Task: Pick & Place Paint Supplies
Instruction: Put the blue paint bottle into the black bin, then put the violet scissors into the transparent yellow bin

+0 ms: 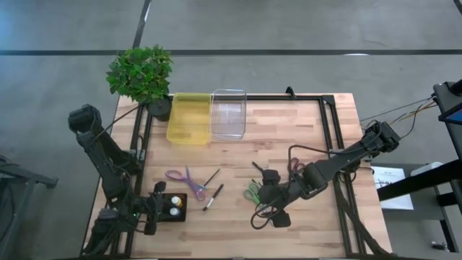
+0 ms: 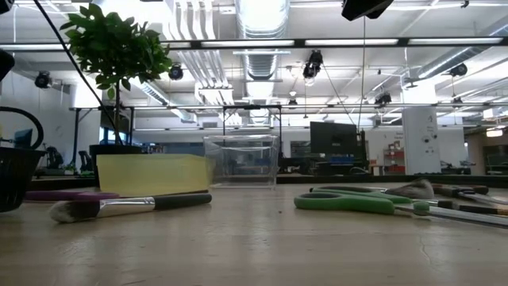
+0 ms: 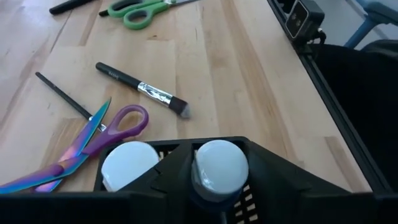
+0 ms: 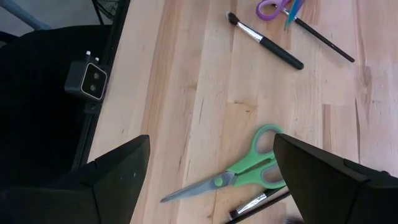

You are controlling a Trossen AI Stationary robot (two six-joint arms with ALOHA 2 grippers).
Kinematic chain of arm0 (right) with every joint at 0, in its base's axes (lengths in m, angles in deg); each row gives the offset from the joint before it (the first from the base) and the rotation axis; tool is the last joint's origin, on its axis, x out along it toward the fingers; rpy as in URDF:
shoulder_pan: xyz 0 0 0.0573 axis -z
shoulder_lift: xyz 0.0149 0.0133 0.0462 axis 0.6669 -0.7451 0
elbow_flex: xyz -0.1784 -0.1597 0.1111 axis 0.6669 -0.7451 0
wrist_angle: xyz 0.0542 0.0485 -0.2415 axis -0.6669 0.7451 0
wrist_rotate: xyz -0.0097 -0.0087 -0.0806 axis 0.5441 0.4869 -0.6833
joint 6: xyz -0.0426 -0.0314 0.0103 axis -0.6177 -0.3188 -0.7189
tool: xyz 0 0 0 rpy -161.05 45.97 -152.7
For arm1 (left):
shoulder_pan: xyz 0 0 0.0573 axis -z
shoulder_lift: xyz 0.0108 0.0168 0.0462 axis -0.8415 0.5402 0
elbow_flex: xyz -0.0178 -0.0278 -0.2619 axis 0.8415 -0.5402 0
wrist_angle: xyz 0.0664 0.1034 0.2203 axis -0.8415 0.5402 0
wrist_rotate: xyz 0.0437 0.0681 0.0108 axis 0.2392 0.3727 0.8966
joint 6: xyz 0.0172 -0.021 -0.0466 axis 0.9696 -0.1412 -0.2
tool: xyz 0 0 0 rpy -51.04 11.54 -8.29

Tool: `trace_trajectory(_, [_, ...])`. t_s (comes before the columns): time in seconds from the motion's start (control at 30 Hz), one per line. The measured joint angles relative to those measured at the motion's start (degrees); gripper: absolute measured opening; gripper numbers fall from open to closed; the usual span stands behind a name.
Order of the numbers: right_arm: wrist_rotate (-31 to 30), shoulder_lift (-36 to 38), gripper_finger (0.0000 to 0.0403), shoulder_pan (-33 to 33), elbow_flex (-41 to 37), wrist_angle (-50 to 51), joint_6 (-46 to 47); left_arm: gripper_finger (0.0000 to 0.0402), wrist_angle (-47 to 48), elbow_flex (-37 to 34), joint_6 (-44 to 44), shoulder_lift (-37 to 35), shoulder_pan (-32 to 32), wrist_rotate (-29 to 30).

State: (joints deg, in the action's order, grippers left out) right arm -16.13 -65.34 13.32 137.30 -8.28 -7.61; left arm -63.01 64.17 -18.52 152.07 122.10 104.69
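Observation:
Two white-capped bottles (image 3: 127, 165) (image 3: 217, 167) stand in a black mesh holder (image 1: 175, 207) near the table's near-left corner; one's yellow-orange body shows. My left gripper (image 1: 157, 209) is right at the holder's left side. A thick dark-handled brush (image 1: 214, 196) (image 3: 140, 87) and a thin brush (image 1: 211, 177) lie flat on the wood. Another brush (image 4: 258, 202) lies by the green scissors (image 1: 253, 191) (image 4: 239, 171). My right gripper (image 1: 273, 209) (image 4: 211, 143) hovers open above the green scissors, touching nothing. A fan-like brush head (image 2: 413, 189) shows in the low view.
Purple scissors (image 1: 186, 180) lie between the holder and the brushes. A yellow bin (image 1: 189, 118) and a clear bin (image 1: 228, 113) sit side by side at the far edge, next to a potted plant (image 1: 141, 76). A black frame rail (image 1: 328, 130) runs along the table's right side.

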Motion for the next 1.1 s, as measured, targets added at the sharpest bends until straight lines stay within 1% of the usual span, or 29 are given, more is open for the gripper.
trace_trajectory(0.1, [0.00, 0.00, 0.0341, 0.01, 0.00, 0.00, -0.02, 0.0139, -0.41, 0.02, 2.03, -0.03, 0.00, -0.10])
trace_trajectory(0.2, [0.02, 0.00, 0.0341, 0.02, 0.00, -0.02, -0.27, 0.0141, -0.17, 0.62, 3.42, -0.11, 0.00, -0.15])
trace_trajectory(0.43, [0.00, 0.00, 0.0341, 0.02, 0.00, -0.34, -0.85, 0.0170, 0.06, 3.67, 9.45, -0.19, 0.00, 2.67])
trace_trajectory(0.67, [0.00, 0.00, 0.0341, 0.02, 0.00, -0.44, -0.87, 0.0179, 3.29, 3.89, 7.59, -0.20, -0.02, 2.74])
trace_trajectory(0.77, [0.00, 0.00, 0.0341, 0.02, 0.00, -0.46, -1.09, 0.0180, 2.27, 3.89, 9.61, -0.20, -0.02, 5.56])
trace_trajectory(0.9, [0.00, 0.00, 0.0341, 0.02, 0.00, -0.46, -1.12, 0.0180, 1.29, 3.91, 13.77, -0.21, -0.02, 11.10])
trace_trajectory(1.03, [-0.09, 0.02, 0.0341, 0.02, 0.00, -0.50, -1.31, 0.0180, -0.40, 3.91, 17.94, -0.75, -0.02, 20.49])
trace_trajectory(1.1, [-0.42, 0.02, 0.0341, 0.02, 0.00, -0.48, -1.51, 0.0180, -2.15, 3.91, 21.52, -1.10, -0.14, 25.10])
